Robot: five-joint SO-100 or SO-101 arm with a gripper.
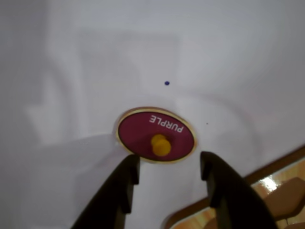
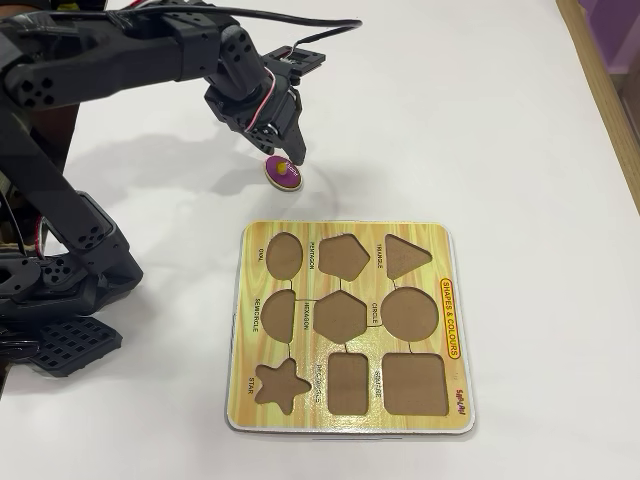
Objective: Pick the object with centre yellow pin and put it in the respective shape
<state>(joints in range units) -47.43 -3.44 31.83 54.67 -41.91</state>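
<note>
The white desk (image 2: 520,150) carries everything. On it lies the yellow wood-grain shape board (image 2: 348,232) with nine brown cutouts, the oval cutout (image 2: 285,255) marked OVAL at its upper left in the overhead view. The black arm (image 2: 130,60) reaches in from the left. Its hand (image 1: 169,172) hangs open, fingers (image 1: 127,179) apart and gripping nothing, just over the near edge of the purple oval piece (image 1: 143,131). That piece lies flat on the desk, off the board, its yellow knob (image 1: 160,144) up.
</note>
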